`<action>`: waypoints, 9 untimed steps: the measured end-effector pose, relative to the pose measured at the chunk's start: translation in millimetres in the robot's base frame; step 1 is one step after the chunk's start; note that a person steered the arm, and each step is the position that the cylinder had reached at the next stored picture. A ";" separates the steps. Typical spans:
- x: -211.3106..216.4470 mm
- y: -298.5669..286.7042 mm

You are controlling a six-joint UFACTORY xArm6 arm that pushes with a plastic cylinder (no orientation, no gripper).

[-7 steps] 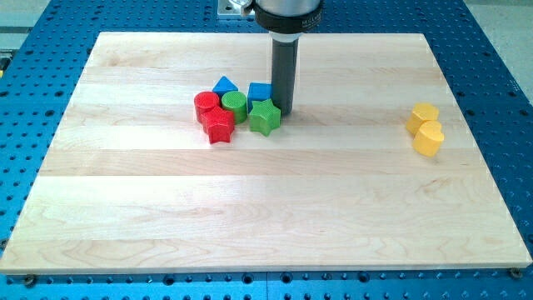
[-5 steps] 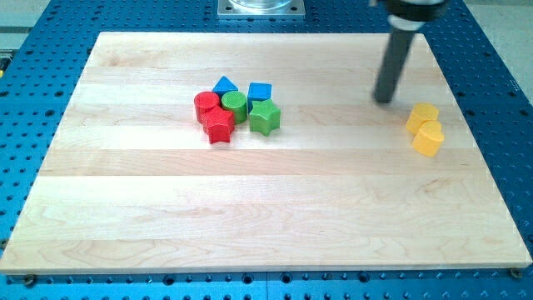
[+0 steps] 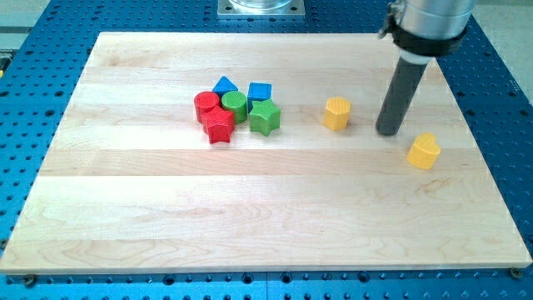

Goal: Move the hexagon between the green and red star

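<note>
A yellow hexagon block (image 3: 336,113) stands on the wooden board (image 3: 266,225), right of the cluster and apart from it. The green star (image 3: 265,117) and the red star (image 3: 219,127) lie at the cluster's lower edge, with a green cylinder (image 3: 235,106) between and just above them. My tip (image 3: 388,132) rests on the board to the right of the yellow hexagon, with a gap between them. A second yellow block (image 3: 424,151), heart-like in shape, lies right of and below my tip.
A red cylinder (image 3: 205,105), a blue triangle (image 3: 224,85) and a blue cube (image 3: 260,92) make up the rest of the cluster. The board is edged by a blue perforated table (image 3: 500,100).
The yellow hexagon has moved left from the yellow pair toward the cluster. The other yellow block has shifted down. My tip has moved to the right, now between the two yellow blocks.
</note>
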State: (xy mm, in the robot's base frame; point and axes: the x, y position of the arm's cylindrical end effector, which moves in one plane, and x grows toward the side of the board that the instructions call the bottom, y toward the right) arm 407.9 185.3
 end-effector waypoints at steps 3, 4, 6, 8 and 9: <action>70.1 -121.2; 44.6 -65.1; 2.4 -80.3; 64.2 -158.6; 93.3 -173.5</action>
State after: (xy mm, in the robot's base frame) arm 501.2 11.9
